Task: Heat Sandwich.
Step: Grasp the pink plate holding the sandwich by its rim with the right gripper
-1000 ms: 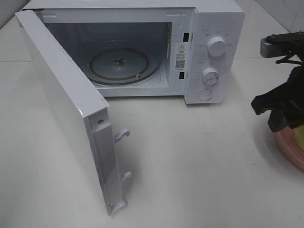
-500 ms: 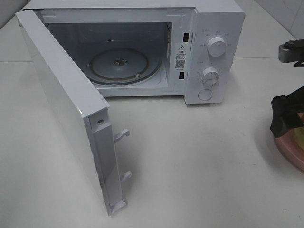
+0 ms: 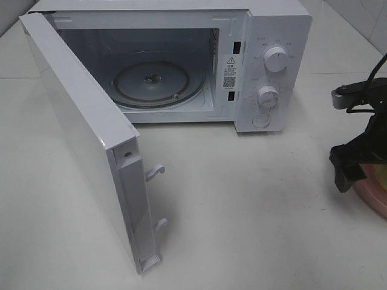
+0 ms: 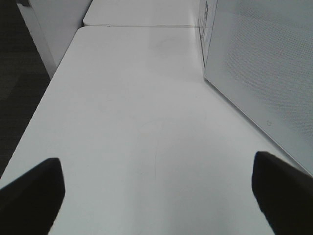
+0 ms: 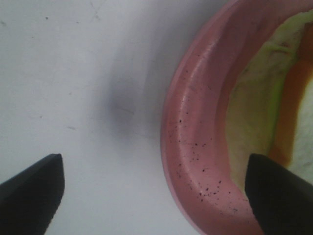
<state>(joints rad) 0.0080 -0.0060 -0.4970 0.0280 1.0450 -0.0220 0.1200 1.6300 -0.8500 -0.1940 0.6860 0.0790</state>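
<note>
The sandwich (image 5: pixel 254 107), pale bread with yellowish-green filling, lies on a round pink plate (image 5: pixel 195 142) at the table's right edge. In the high view only a part of the plate (image 3: pixel 373 194) shows. My right gripper (image 5: pixel 154 196) hangs open just above the plate's left rim, one finger over the table and the other over the plate, holding nothing. It shows as a black shape (image 3: pixel 349 169) in the high view. The white microwave (image 3: pixel 272 36) stands at the back with its door (image 3: pixel 78 133) swung wide open and its glass turntable (image 3: pixel 158 83) bare. My left gripper (image 4: pixel 156 196) is open over bare table.
The open door juts far forward on the left, its latch hooks (image 3: pixel 155 172) facing right. In the left wrist view the door's mesh panel (image 4: pixel 264 63) is close beside the left gripper. Two knobs (image 3: pixel 276 59) sit on the microwave's right panel. The table's left edge (image 4: pixel 44 103) is near.
The right arm drew back toward the right edge, then came back left and lower. Its gripper now sits at the plate's left rim. The left arm has not visibly moved.
</note>
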